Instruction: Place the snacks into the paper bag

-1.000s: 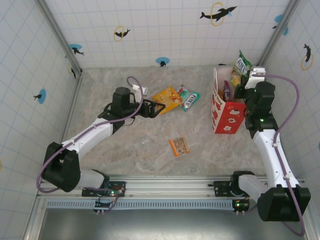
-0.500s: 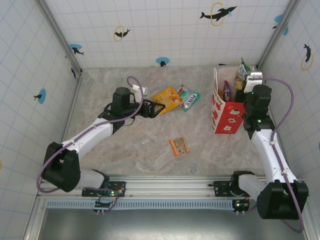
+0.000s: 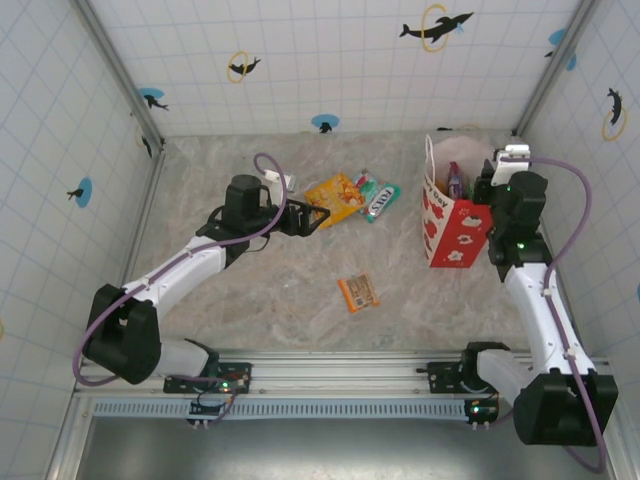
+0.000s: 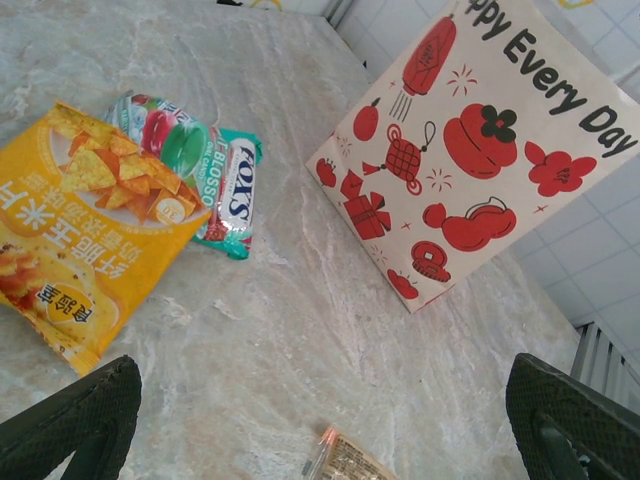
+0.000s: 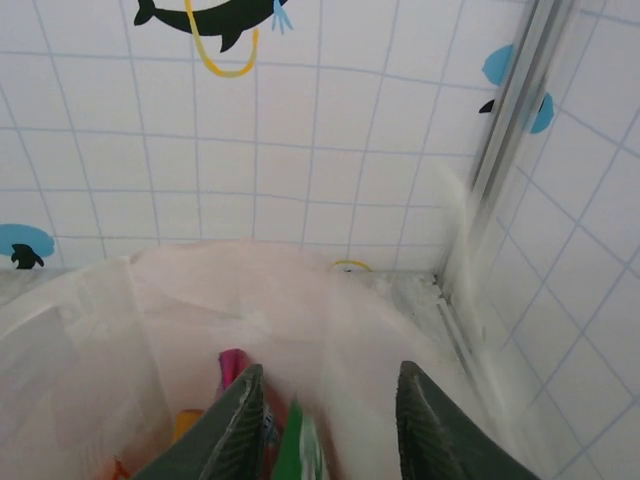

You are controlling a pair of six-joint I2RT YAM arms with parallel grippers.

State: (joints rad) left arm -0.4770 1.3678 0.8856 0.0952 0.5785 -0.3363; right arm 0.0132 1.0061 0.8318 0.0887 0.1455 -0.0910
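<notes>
Marbled surface [image 3: 300, 300], three snacks not yet in the paper bag [image 3: 455, 225].
The right gripper [image 5: 330, 370] is seen over the bag's mouth, jaws parted around a green packet [image 5: 300, 445] inside; that drop is judged nearly done. The left gripper [image 4: 325, 400] is held wide open by the yellow-orange pouch [image 3: 335, 196], with the teal packet [image 3: 378, 198] and orange bar [image 3: 358, 292] nearby; lowering and closing is called for.

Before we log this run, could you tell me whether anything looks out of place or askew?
Nothing stands out. The paper bag stands upright; the yellow-orange packet merely overlaps an edge of the teal packet, and the small orange bar lies apart.
</notes>
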